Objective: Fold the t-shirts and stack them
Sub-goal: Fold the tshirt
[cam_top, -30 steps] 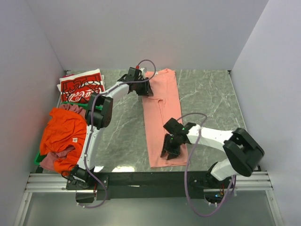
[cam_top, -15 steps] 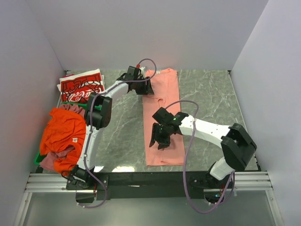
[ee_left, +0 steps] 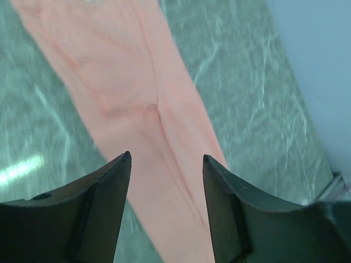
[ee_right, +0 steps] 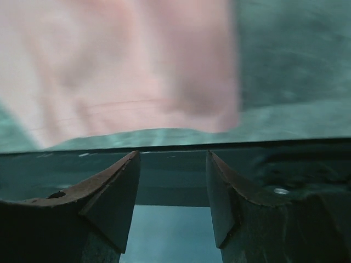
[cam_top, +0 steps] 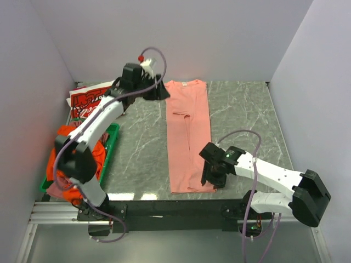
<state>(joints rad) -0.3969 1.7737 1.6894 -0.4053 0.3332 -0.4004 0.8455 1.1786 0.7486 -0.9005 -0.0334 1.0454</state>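
Note:
The salmon-pink t-shirt point(cam_top: 188, 131) lies flat as a long narrow strip down the middle of the table, collar at the far end. My left gripper point(cam_top: 159, 93) hovers open by its far left corner. In the left wrist view the pink cloth point(ee_left: 137, 82) passes under the empty left gripper point(ee_left: 166, 159). My right gripper point(cam_top: 213, 176) stands open at the strip's near right corner. In the right wrist view the pink hem point(ee_right: 120, 66) lies just beyond the empty right gripper point(ee_right: 173, 156). The red Coca-Cola tee point(cam_top: 88, 99) lies folded at far left.
A green crate point(cam_top: 111, 143) at the left edge holds the orange tee point(cam_top: 59, 143) and a mauve one point(cam_top: 55, 189), partly under my left arm. The black front rail point(cam_top: 175, 208) runs just past the pink hem. Grey walls close in on three sides.
Both grippers opened wider. The left arm lifted. The right gripper went left across the shirt, then back to its near right corner.

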